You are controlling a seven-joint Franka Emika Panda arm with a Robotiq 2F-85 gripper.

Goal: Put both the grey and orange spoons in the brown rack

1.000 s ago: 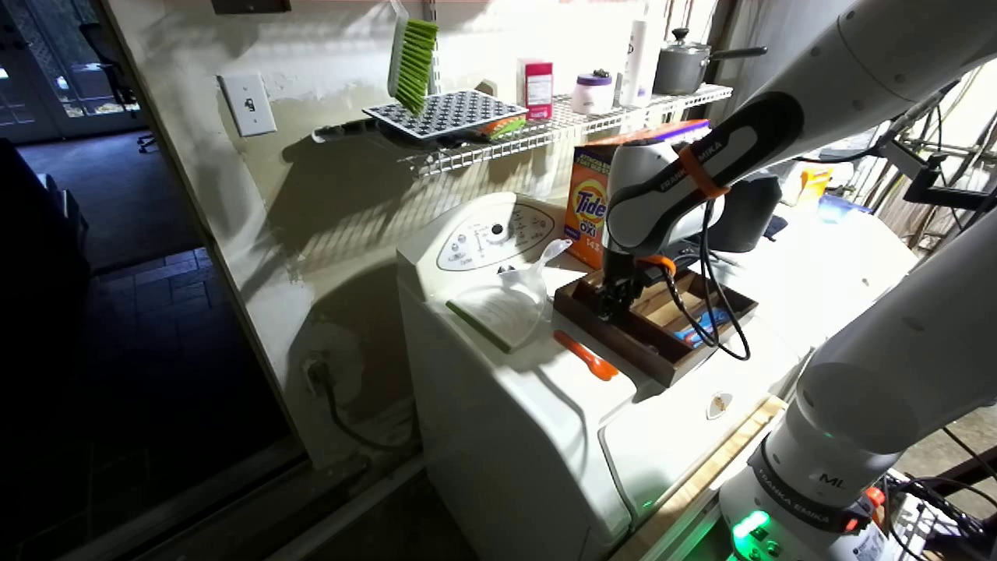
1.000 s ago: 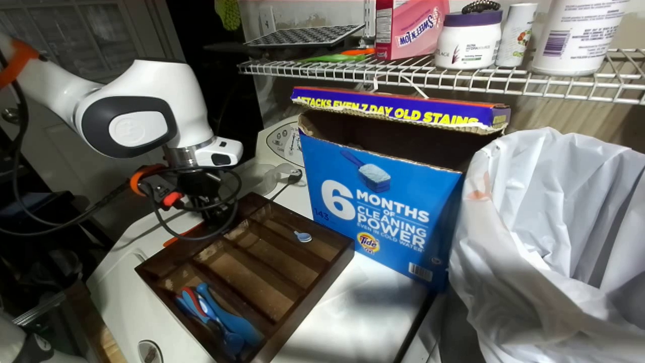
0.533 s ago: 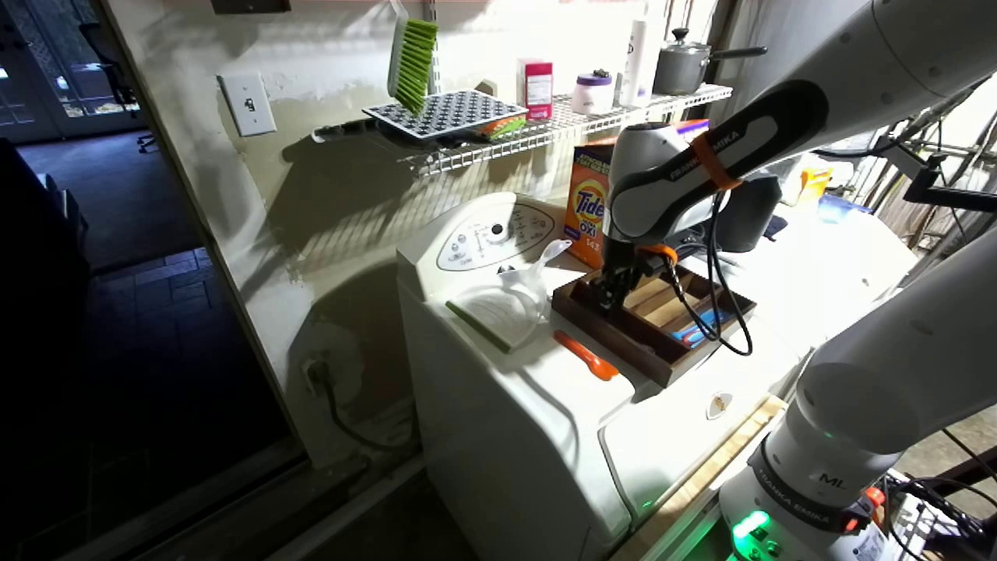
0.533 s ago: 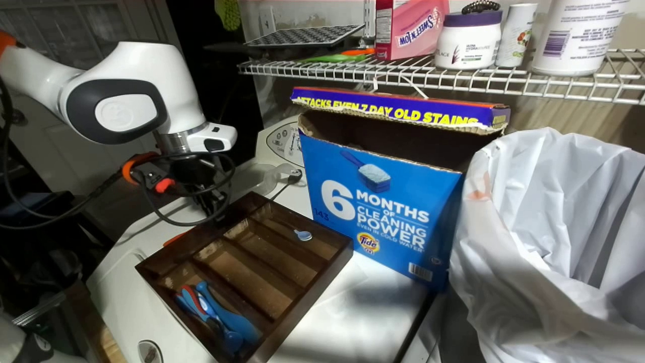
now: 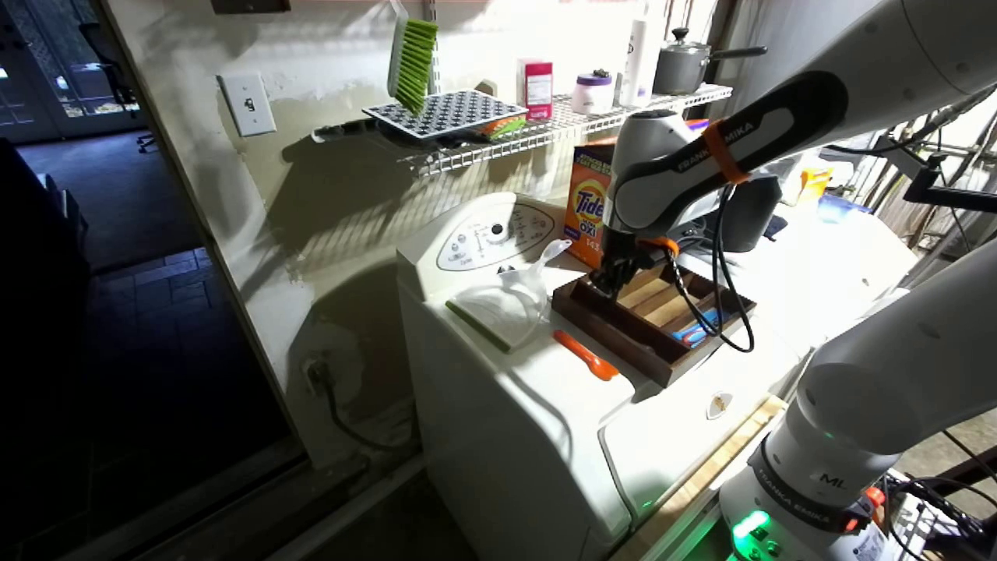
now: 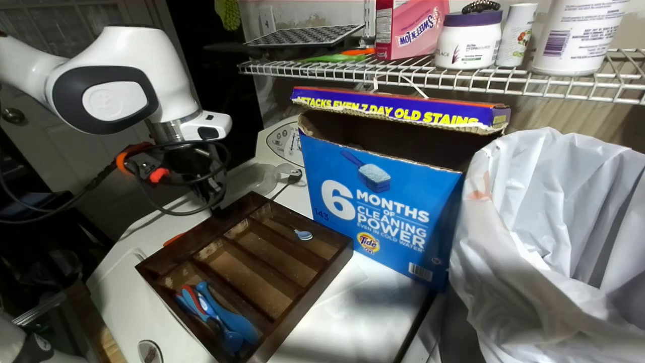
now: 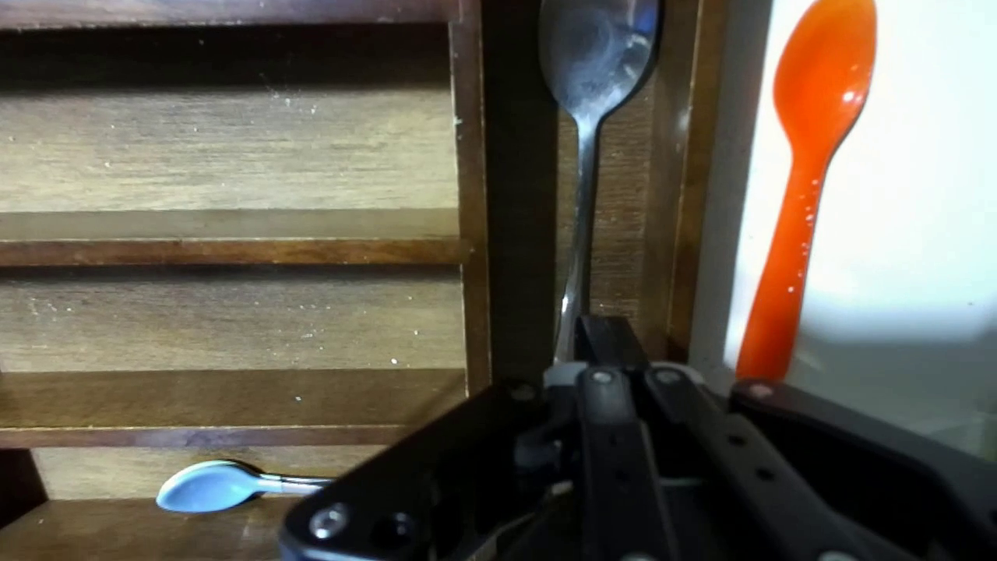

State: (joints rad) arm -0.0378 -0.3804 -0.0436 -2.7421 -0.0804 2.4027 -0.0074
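The grey spoon (image 7: 598, 58) lies lengthwise in the end compartment of the brown rack (image 7: 471, 234), bowl away from me. My gripper (image 7: 609, 335) is over the handle of that spoon, its fingertips together with nothing seen between them; they hide the handle's end. Outside the rack, beside its long wall, the orange spoon (image 7: 826, 86) rests on the white machine top. An exterior view shows the orange spoon (image 5: 586, 356) whole, with my gripper (image 5: 604, 288) above the rack's far corner. Only a bit of the orange spoon (image 6: 173, 239) peeks past the rack wall (image 6: 305, 297) in an exterior view.
Blue and red utensils (image 6: 219, 317) fill one rack compartment; a small light-blue spoon (image 6: 303, 235) lies in another. A Tide box (image 6: 378, 201) stands close behind the rack. A clear dustpan (image 5: 506, 308) sits near the orange spoon. A wire shelf (image 5: 572, 125) hangs above.
My gripper has risen from inside the rack's end compartment, drifting slightly toward the far corner, and its jaws have come together. The orange spoon and the rack look almost unmoved.
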